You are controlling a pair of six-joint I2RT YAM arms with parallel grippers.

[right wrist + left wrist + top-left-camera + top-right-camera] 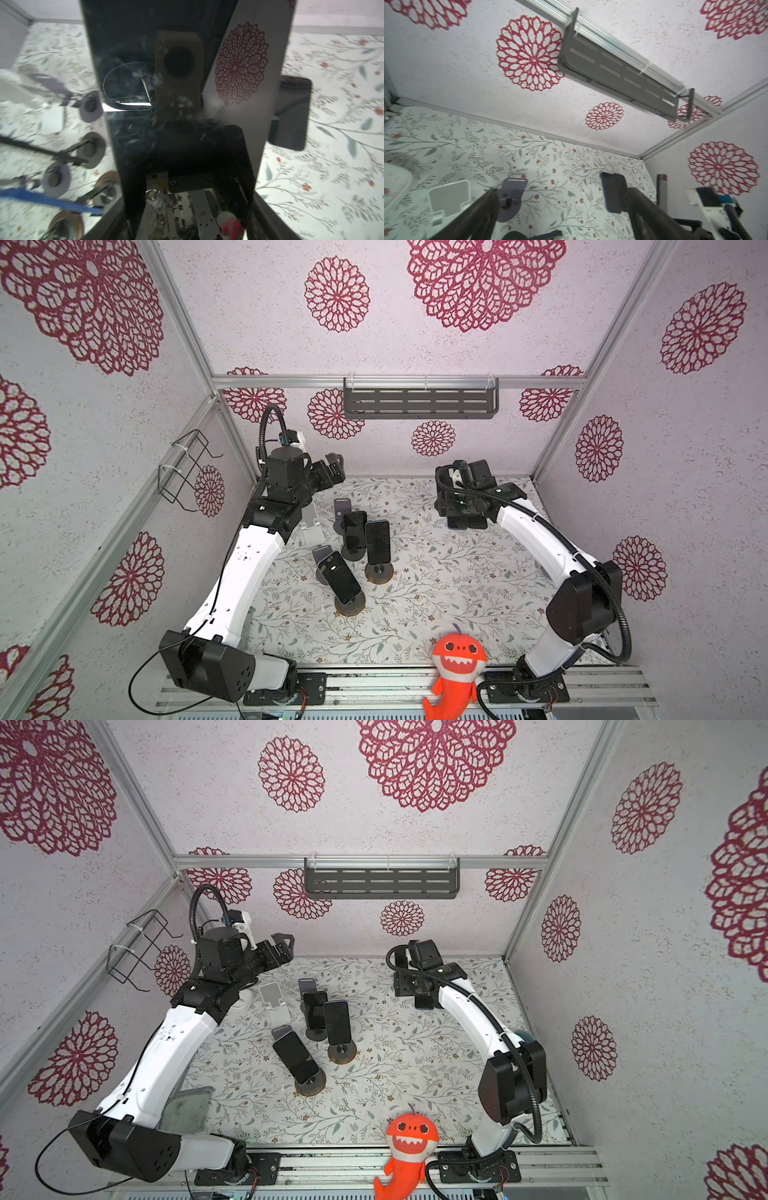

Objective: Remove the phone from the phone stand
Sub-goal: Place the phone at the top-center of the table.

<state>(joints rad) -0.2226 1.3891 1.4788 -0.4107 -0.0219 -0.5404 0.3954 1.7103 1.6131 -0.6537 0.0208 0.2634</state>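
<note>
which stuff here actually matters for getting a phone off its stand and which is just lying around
Job: phones on stands, empty white stand, held phone, right hand, phone on table, left hand.
Lying about: shark toy, green cloth, wire basket, wall shelf.
</note>
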